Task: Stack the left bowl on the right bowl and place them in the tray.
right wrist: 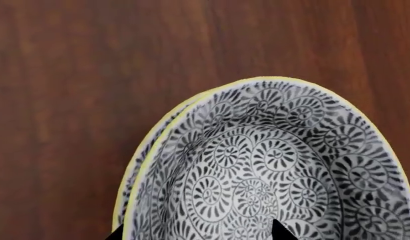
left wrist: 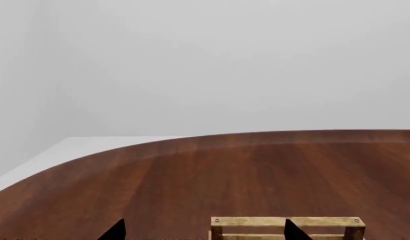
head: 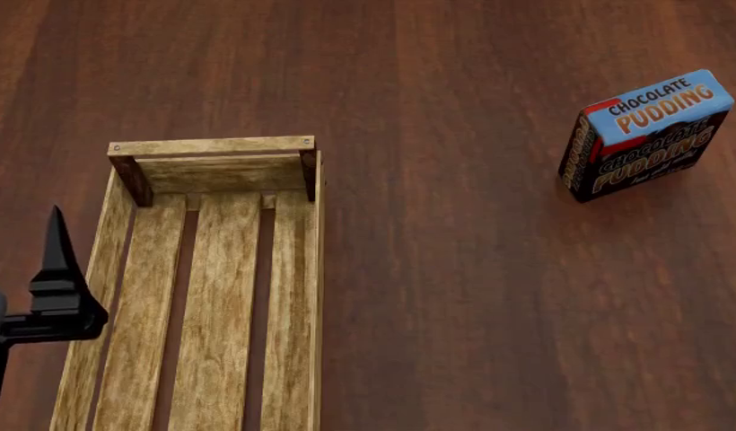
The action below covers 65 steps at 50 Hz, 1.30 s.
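Observation:
Two black-and-white patterned bowls with yellow rims sit nested one inside the other on the dark wood table; only the right wrist view shows them. My right gripper is open and straddles their near rim, one fingertip outside the rim and the other over the bowl's inside. The tray, a long pale wooden crate with a slatted bottom, is at the lower left of the head view, and its end board shows in the left wrist view. My left gripper is open and holds nothing, level with the tray's left side.
A blue-and-black chocolate pudding box stands on the table to the far right of the tray. The dark wood table has a curved far edge, with a grey wall behind it.

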Tool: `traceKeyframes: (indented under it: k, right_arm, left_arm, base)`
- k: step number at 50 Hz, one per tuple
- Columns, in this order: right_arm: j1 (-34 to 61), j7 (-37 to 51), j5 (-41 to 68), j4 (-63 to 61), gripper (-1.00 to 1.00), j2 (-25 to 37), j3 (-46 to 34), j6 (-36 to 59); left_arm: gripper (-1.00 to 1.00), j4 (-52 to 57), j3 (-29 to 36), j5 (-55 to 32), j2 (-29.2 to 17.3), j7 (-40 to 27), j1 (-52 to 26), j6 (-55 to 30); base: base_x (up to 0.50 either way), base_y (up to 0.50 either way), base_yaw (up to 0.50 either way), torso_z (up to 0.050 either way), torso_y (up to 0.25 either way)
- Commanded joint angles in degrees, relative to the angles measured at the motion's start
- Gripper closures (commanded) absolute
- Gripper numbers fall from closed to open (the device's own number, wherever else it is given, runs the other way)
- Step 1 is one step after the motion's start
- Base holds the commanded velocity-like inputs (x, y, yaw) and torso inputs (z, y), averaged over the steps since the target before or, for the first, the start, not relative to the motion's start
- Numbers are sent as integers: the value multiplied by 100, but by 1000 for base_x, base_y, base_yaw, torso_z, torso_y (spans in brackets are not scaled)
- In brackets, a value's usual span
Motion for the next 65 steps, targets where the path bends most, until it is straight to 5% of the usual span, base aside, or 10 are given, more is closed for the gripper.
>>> traceKeyframes:
  k: [1, 31, 65]
  right_arm:
    - [14, -27, 24, -50, -100, 50, 61, -39]
    - [126, 150, 239, -494, -100, 255, 264, -41]
    - [558, -286, -375, 333, -100, -593, 42, 170]
  left_arm:
    - [-100, 167, 50, -8, -18, -54, 82, -91]
    - [-100, 266, 47, -69, -73, -99, 82, -126]
    - [-100, 377, 44, -128, -140, -167, 162, -159]
  base:
    - [0, 0, 3, 0, 0]
    - [0, 0, 0, 0, 0]
    - [0, 0, 0, 0, 0]
